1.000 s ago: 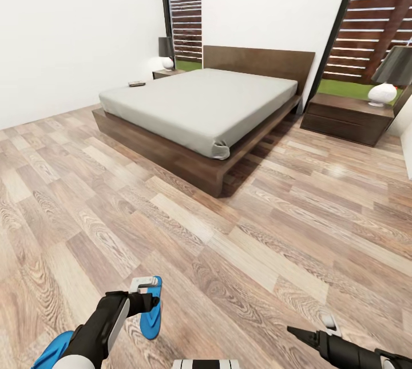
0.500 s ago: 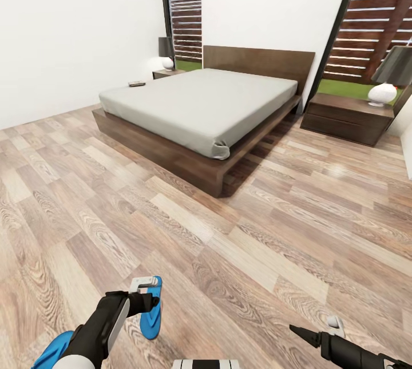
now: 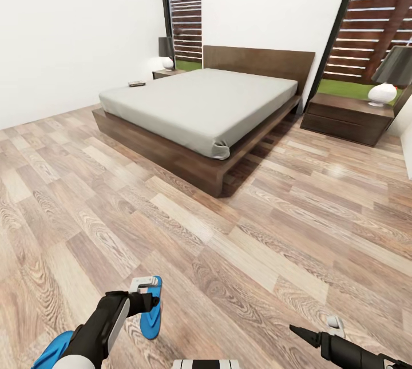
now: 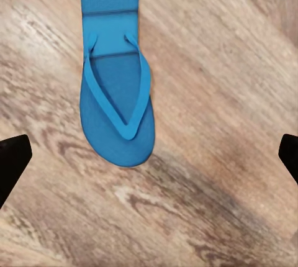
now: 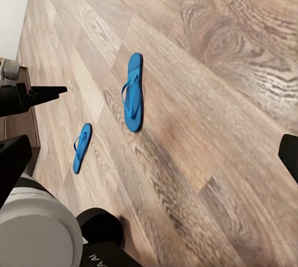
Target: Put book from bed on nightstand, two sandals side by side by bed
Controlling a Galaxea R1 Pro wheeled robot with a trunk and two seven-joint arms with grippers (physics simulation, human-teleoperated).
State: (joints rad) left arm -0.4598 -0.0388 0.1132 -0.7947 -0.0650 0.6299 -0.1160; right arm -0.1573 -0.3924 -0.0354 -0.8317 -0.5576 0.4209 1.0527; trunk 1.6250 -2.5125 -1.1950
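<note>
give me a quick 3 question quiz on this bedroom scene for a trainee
1. True or false: both sandals lie on the wood floor, away from the bed.
2. Multiple choice: the small dark book rests on: A) the floor, B) the far corner of the mattress, C) a lamp.
3. Fill in: the left gripper hangs above a sandal with its fingers ____.

Key:
1. True. The nearer sandal and the second sandal both lie on the floor near the robot.
2. B
3. Open, holding nothing.
</note>
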